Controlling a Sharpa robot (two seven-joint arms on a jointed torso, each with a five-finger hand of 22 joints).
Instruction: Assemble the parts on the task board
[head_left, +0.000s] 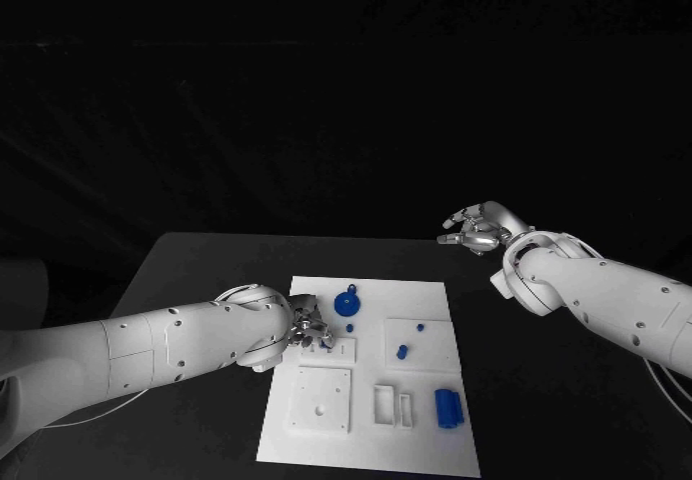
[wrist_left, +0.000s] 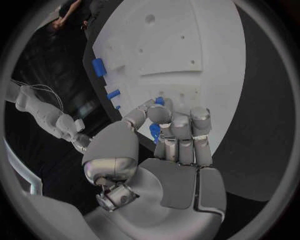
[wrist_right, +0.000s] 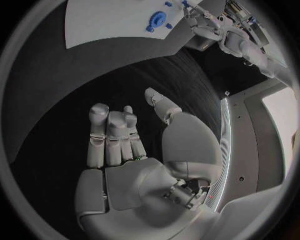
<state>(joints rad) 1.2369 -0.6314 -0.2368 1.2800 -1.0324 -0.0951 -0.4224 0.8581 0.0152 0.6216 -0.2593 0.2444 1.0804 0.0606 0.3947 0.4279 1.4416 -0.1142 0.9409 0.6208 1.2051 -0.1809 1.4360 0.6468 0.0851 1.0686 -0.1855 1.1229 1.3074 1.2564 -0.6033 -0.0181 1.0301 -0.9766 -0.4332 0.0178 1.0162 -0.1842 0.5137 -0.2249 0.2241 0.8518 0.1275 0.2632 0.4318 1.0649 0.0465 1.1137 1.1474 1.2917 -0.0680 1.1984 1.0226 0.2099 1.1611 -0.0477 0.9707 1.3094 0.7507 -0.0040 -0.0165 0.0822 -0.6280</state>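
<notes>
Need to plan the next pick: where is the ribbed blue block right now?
In the head view, the ribbed blue block lies at the task board's near right corner.

— What do the arms look like?
— The left arm (head_left: 159, 350) and right arm (head_left: 606, 295) have smooth white shells dotted with small dark screws.
— And the hands?
— The left hand (wrist_left: 159, 145) and right hand (wrist_right: 134, 150) are silver, with segmented metallic fingers (wrist_right: 100, 135).

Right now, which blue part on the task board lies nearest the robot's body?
The blue block near the task board's front right corner. The round blue part and the small pegs lie farther back, toward the board's middle and far end.
</notes>
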